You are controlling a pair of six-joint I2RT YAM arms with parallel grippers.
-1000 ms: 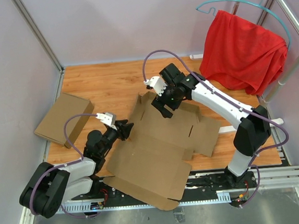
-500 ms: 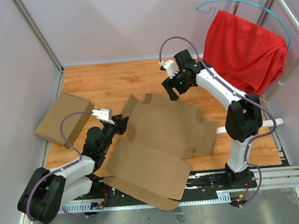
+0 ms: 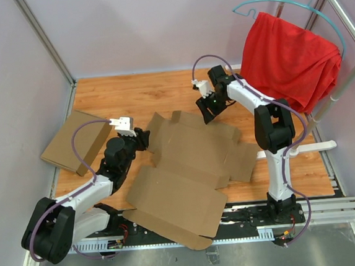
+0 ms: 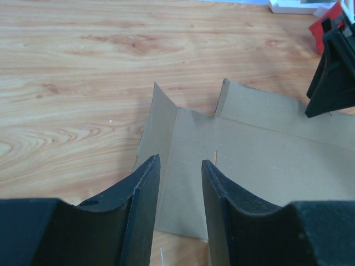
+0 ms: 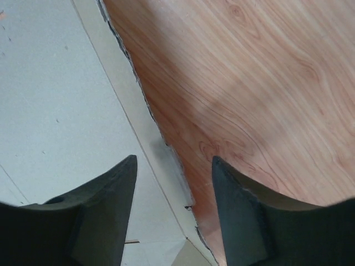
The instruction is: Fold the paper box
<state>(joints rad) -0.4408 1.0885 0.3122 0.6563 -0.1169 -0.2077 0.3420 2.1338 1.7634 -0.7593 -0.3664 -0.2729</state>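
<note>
The wooden table [image 3: 130, 93] fills most of the top view, and the paper box [image 3: 187, 169] lies on it unfolded, a wide brown sheet spread across the middle, its near end hanging past the table's near edge between the two arm bases. At the far right a red cloth [image 3: 286, 58] hangs from a teal hanger [image 3: 259, 4], clear of the sheet. A tan box [image 3: 75, 140] (closed, a finished block) sits at the table's left edge, apart from the paper box. The right arm [image 3: 270, 125] reaches over to the sheet's far edge, and the left arm [image 3: 83, 194] lies low along the left side, stretched toward the sheet's far-left corner. The right gripper [image 3: 205, 113] hangs at that far edge with its jaws parted and nothing held; its wrist view shows the cardboard's edge and bare wood between the fingers [image 5: 105, 210], and whether the tips touch the cardboard I cannot tell. The left gripper [image 4: 180, 188] is likewise parted and empty, poised just short of the corner, where two small flaps [image 4: 155, 111] stand up a little from the sheet
</note>
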